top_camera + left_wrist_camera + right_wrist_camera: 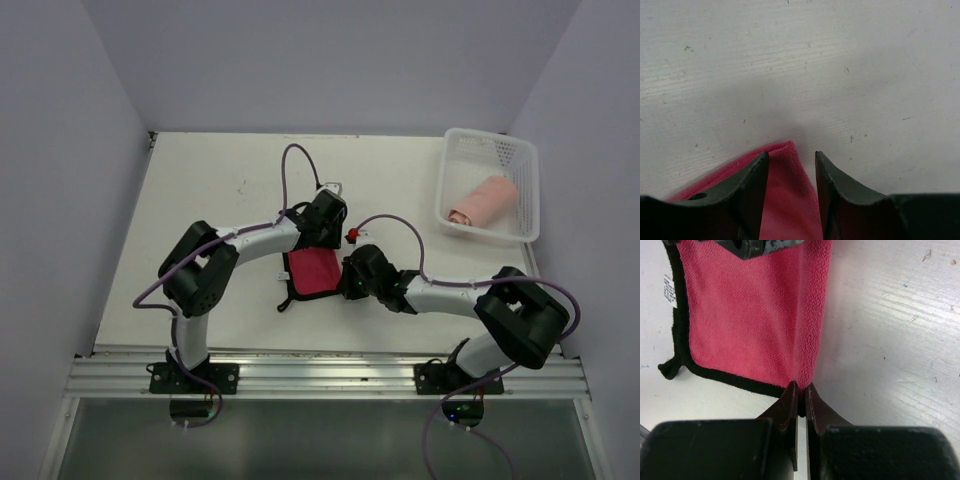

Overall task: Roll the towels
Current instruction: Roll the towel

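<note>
The small cloth (312, 272), red face up with dark trim, lies flat on the table between the arms. Its right side looks like a folded edge without trim (812, 335), and its white tag (669, 290) sits on the left trim. My right gripper (801, 387) is shut on the cloth's near right corner (350, 281). My left gripper (791, 159) is open at the far end (322, 228), its jaws straddling a red corner (785, 200) of the cloth. The salmon-pink towel (483, 200) lies rolled in the basket.
The white perforated basket (528, 190) stands at the back right of the table. A small red-tipped object (352, 236) sits on the right arm's cable beside the cloth. Walls close in on the left, back and right.
</note>
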Controlling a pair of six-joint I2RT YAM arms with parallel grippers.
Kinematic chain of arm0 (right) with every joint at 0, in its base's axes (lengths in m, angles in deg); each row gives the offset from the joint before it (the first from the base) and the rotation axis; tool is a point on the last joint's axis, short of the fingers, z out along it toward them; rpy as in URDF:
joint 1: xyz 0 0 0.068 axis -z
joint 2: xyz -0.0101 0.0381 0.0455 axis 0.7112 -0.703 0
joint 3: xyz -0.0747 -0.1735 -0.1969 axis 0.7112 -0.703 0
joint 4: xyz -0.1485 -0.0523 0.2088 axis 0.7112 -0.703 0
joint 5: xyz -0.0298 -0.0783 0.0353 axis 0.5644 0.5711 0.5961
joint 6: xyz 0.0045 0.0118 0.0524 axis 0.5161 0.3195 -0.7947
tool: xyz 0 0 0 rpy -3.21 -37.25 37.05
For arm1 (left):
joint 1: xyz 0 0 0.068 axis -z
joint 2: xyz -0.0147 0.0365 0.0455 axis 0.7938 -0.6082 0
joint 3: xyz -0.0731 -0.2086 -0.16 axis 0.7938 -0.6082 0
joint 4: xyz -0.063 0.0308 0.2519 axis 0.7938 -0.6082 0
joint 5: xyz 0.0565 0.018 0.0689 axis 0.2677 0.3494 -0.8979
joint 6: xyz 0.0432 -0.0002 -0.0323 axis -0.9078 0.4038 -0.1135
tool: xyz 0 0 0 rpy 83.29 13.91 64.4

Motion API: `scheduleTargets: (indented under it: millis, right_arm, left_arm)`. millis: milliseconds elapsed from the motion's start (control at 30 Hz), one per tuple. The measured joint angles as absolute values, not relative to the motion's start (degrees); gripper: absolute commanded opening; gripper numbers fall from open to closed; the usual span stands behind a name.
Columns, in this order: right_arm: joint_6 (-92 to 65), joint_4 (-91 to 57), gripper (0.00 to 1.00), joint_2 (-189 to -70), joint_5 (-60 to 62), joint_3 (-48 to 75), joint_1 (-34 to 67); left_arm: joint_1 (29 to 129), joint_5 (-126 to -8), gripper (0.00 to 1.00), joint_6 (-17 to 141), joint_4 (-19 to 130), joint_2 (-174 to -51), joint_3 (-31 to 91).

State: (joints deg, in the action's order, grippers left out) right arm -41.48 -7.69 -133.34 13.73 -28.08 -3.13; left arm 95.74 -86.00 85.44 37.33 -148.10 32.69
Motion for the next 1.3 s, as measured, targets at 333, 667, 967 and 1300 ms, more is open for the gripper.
scheduleTargets:
  millis: [333, 667, 967, 1300]
  right_arm:
    - [-41.5, -7.8, 0.00, -133.3, 13.9, -28.0, -3.1]
    - [-41.5, -7.8, 0.00, -133.3, 14.8, -28.0, -3.1]
    - [-41.6, -7.8, 0.00, -133.3, 15.2, -28.0, -3.2]
    - [-40.0, -9.2, 0.00, -133.3, 18.1, -27.4, -3.8]
  left_arm:
    - [95.8, -84.7, 0.42, 85.5, 37.5, -148.8, 32.7]
    - [95.8, -84.8, 0.42, 85.4, 37.5, -150.4, 32.7]
    - [95.8, -85.6, 0.41, 84.5, 37.3, -150.8, 32.8]
    - [95.6, -86.1, 0.14, 83.4, 37.1, -152.4, 34.4]
